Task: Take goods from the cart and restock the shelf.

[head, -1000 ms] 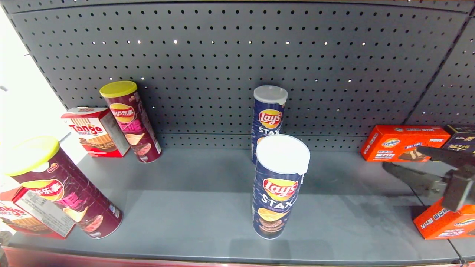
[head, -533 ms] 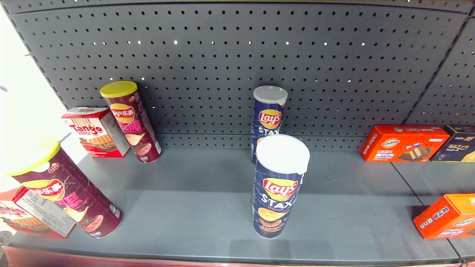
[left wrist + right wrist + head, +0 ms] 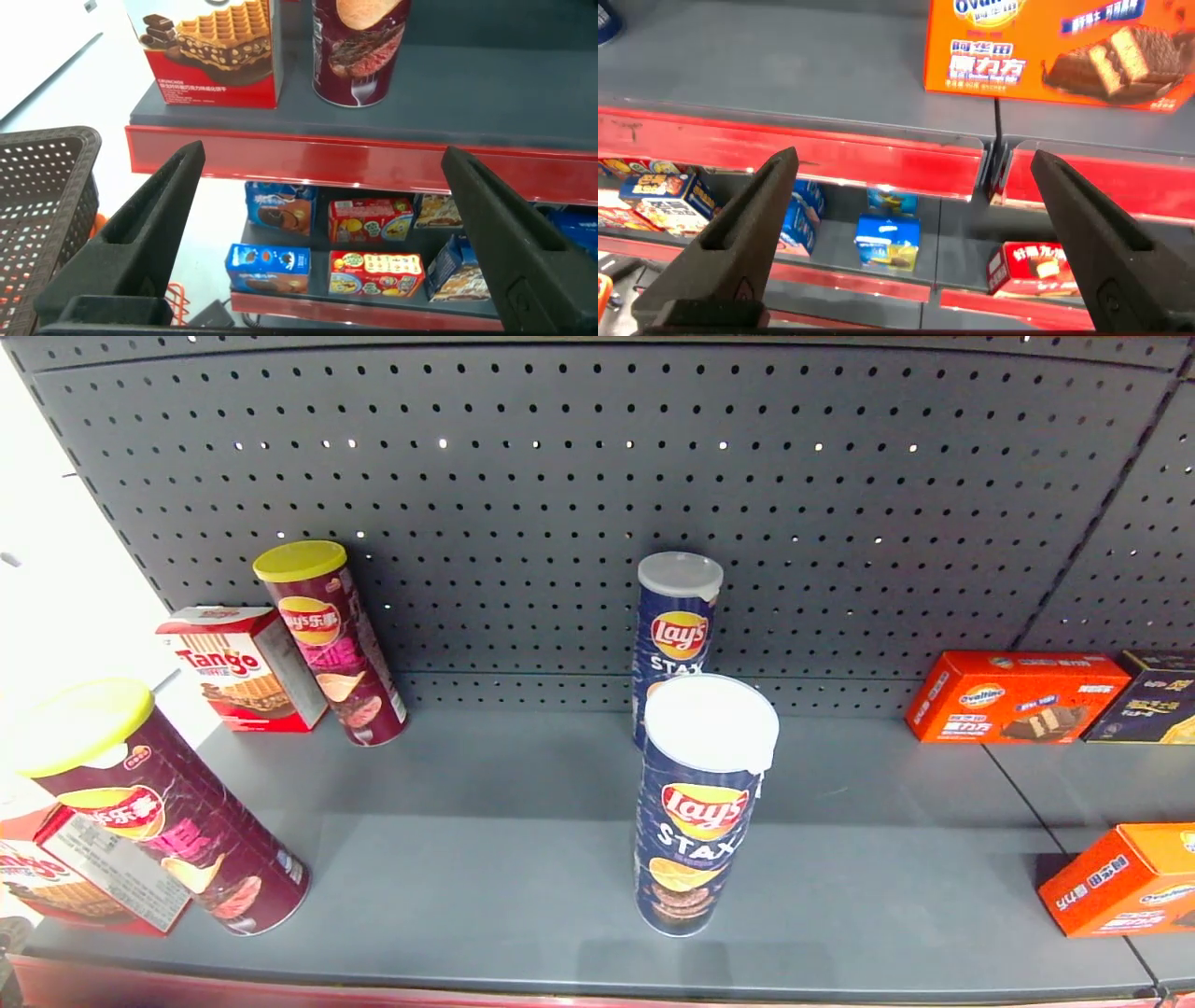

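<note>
Has drawn the right gripper [image 3: 912, 154] back off the grey metal shelf [image 3: 504, 859], away from the flat orange cardboard box [image 3: 1013, 695] it hung beside a second ago; nothing else shifted. Holds it now in front of the shelf's red front edge, jaws wide apart and empty. Keeps the left gripper [image 3: 322, 147] likewise low, spread and empty, near the dark woven cart basket [image 3: 42, 205], contents hidden. Probably lowered the right one to fetch the next item. Stands the front dark blue cylindrical chip can [image 3: 695, 821] upright before the rear dark blue chip can [image 3: 677, 635], labels forward; same with the maroon yellow-lidded chip cans [image 3: 331, 644]. Leaves bare shelf between, likely for more stock.
</note>
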Controlling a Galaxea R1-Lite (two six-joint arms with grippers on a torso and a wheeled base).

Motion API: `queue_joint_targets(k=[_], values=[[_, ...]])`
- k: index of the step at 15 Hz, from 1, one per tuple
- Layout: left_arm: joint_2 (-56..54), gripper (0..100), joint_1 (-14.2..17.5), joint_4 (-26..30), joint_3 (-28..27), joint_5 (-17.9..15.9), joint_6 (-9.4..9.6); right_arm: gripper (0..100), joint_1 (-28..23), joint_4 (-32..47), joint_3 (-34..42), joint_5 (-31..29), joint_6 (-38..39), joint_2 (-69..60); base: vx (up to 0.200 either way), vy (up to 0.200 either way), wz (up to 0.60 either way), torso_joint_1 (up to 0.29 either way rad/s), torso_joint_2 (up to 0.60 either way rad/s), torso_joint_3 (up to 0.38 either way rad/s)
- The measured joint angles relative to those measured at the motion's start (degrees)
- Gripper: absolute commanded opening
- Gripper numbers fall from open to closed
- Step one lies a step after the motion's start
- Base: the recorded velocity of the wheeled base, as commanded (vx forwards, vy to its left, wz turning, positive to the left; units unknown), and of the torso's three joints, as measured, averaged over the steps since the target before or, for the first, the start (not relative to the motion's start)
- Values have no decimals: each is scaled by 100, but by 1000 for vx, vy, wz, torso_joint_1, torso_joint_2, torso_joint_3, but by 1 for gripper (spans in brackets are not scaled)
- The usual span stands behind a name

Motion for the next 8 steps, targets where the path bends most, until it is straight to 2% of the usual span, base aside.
queue_joint_targets(k=[5, 8], values=[[0, 100, 5, 24, 0, -84, 12, 100, -76, 4, 17, 1, 5, -82, 0, 0, 0, 0, 0, 0], [0, 100, 5, 16, 0, -89, 15, 100, -561, 0, 22, 1, 27, -201, 0, 0, 0, 0, 0, 0]])
